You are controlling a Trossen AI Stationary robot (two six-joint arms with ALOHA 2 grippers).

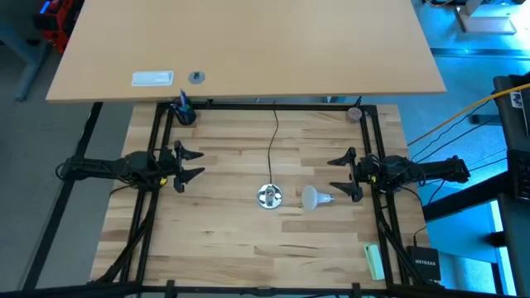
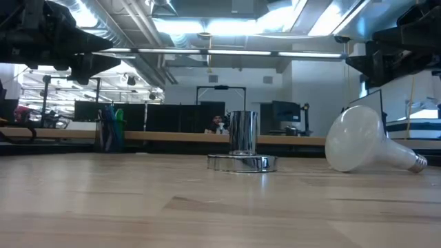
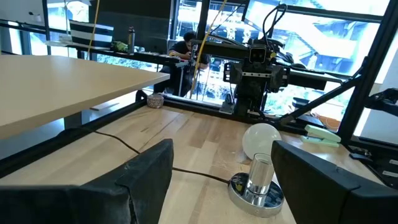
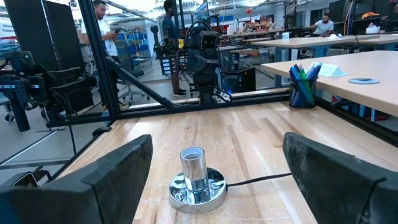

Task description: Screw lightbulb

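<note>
The frosted white lightbulb (image 1: 315, 198) lies on its side on the wooden table, its globe toward the socket and its screw base (image 2: 418, 163) toward the right arm. It also shows in the left wrist view (image 3: 261, 139). The shiny metal socket (image 1: 268, 196) stands upright at the table's middle, its thin black cord (image 1: 274, 141) running to the far edge. My left gripper (image 1: 192, 164) is open and empty at the left side. My right gripper (image 1: 338, 175) is open and empty at the right side, just right of the bulb and above the table.
A cup of pens (image 1: 182, 110) stands at the far left corner of the frame. A small round object (image 1: 355, 112) sits at the far right corner. A green block (image 1: 374, 260) lies at the near right. A second, paler table (image 1: 248, 41) stands beyond the far edge.
</note>
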